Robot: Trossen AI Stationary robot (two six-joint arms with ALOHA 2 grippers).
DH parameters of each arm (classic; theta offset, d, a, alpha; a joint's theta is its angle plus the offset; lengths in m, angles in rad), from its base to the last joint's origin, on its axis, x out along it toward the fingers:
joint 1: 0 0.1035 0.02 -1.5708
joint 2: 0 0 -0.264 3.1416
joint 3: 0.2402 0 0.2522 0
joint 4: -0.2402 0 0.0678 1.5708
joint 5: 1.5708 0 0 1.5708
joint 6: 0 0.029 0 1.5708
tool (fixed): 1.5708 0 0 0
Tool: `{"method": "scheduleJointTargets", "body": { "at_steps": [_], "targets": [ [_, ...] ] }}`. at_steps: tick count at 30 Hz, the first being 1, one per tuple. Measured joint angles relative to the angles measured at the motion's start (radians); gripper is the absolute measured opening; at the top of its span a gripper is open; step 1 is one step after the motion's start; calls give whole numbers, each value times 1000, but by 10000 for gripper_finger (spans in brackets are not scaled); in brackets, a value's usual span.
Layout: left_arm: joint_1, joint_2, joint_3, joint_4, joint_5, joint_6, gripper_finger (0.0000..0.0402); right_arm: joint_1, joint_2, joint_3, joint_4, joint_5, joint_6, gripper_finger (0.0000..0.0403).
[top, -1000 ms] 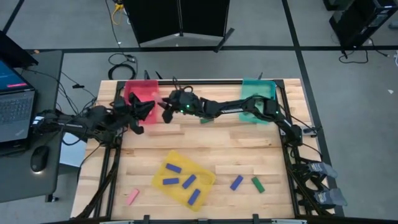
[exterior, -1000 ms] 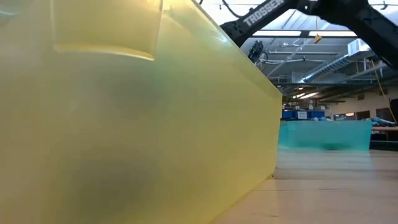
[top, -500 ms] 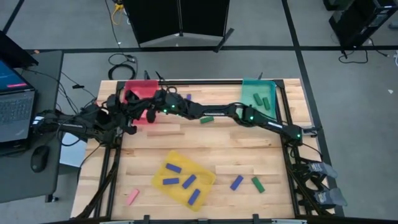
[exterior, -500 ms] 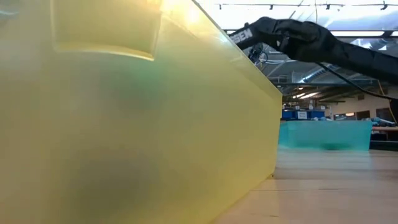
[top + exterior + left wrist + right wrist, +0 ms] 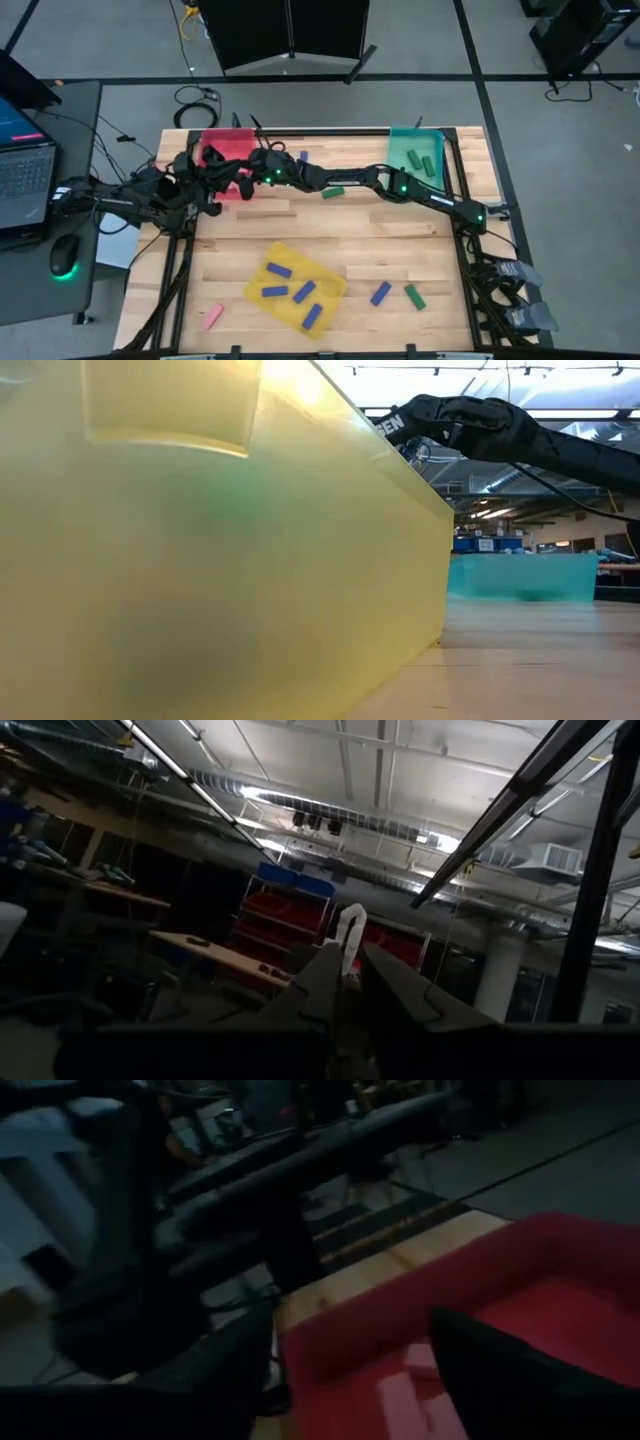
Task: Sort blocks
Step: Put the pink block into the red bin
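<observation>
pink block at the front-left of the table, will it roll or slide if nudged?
The pink block looks like a flat-sided bar lying on bare wood, so it would probably slide or pivot rather than roll. It seems rigid and light for its size. Nothing touches it, so a push off-centre would likely spin it.

Laptop [image 5: 18, 160] and mouse [image 5: 62, 257] on a side desk, black cable [image 5: 197, 97] on the floor
</observation>
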Motion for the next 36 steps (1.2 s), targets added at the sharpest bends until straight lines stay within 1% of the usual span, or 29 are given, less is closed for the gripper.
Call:
{"method": "scheduleJointTargets", "body": {
  "at_steps": [3, 5, 7, 11, 15, 18, 21, 23, 24, 27, 29, 31, 34, 36],
  "targets": [
    [0, 0, 0, -7, -1, 0, 49, -7, 0, 0, 7, -49, 5, 307],
    [0, 0, 0, -7, -1, -1, 49, -10, -1, 0, 26, -69, 4, 315],
    [0, -2, 0, -14, -1, -9, 49, -11, -14, 0, 29, -74, -8, 314],
    [0, -10, 0, -59, -9, -30, 49, 1, -42, 2, 48, -15, -26, 290],
    [0, -14, 0, -104, -16, -60, 49, 13, -43, 0, 81, -3, -16, 252],
    [0, -14, 0, -113, -16, -77, 49, 25, -47, 0, 88, 24, -40, 222],
    [0, -14, 0, -114, -16, -83, 49, 36, -67, -54, 140, 73, -49, 191],
    [0, -14, 0, -121, -15, -97, 49, 42, -103, -156, 201, 106, -46, 170],
    [0, -15, 0, -124, -8, -107, 49, 46, -131, -231, 246, 133, -47, 160],
    [-1, -14, 0, -128, 18, -121, 49, 58, -252, -509, 422, 206, -60, 133],
    [-1, -15, 0, -143, 25, -129, 49, 69, -359, -710, 537, 254, -93, 118],
    [-1, -14, 0, -163, 26, -129, 49, 84, -474, -904, 614, 303, -120, 108],
    [0, -4, 0, -190, 26, -129, 49, 109, -653, -1157, 648, 344, -150, 102],
    [0, 4, 0, -208, 26, -129, 49, 134, -778, -1300, 657, 399, -174, 102]
  ]
}}
